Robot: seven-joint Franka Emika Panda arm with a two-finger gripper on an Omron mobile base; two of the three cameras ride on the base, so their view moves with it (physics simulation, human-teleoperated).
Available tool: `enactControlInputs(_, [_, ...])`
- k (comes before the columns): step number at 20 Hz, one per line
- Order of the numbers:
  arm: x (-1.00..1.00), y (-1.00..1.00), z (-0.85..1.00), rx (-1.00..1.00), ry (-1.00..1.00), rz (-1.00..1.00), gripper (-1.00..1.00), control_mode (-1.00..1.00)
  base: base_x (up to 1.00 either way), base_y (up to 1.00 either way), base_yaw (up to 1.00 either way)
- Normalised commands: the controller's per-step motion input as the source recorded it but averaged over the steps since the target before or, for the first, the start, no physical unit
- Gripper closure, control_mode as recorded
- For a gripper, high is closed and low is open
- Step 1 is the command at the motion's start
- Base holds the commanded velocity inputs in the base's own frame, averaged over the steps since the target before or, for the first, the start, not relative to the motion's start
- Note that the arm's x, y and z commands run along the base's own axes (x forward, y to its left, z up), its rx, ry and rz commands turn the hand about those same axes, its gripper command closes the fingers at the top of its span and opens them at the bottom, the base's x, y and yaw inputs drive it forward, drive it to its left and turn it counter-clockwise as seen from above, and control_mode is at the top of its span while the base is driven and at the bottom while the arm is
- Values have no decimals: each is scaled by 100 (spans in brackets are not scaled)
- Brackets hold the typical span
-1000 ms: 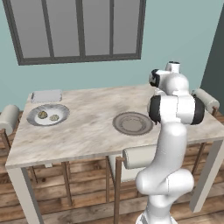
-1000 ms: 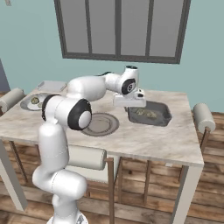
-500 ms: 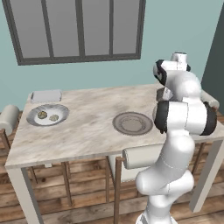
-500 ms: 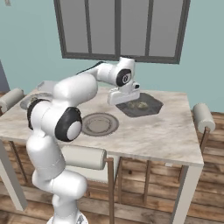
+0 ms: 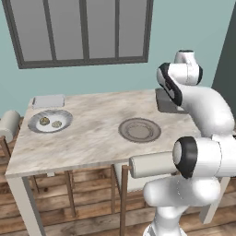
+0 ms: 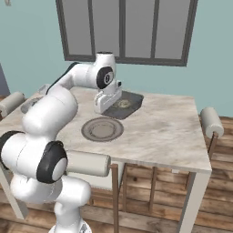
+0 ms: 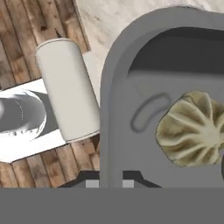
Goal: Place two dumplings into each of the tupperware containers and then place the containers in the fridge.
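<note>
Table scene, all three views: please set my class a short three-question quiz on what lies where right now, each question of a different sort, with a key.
1. Count: in the left base view, how many dumplings lie on the plate at the left end of the table?
2. Choose: in the hand view, the dumpling lies in A) a tupperware container, B) a round plate, C) a bowl.
3. True or false: the middle plate holds a dumpling.
Key: 1 two; 2 A; 3 false.
</note>
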Motion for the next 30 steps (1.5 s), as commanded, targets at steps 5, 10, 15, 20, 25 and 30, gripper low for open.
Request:
enactControlInputs(5, [-100, 48, 44, 0, -12, 25, 100, -100, 0, 0, 0])
enactControlInputs(10, [-77, 46, 46, 0, -3, 23, 100, -100, 0, 0, 0])
enactControlInputs(15, [-47, 5, 11, 0, 3, 10, 100, -100, 0, 0, 0])
enactControlInputs(20, [-53, 26, 0, 0, 10, 0, 100, -100, 0, 0, 0])
enactControlInputs(25, [-38, 52, 0, 0, 8, -8, 100, -100, 0, 0, 0])
enactControlInputs(30, [-19, 5, 0, 4, 2, -13, 100, -100, 0, 0, 0])
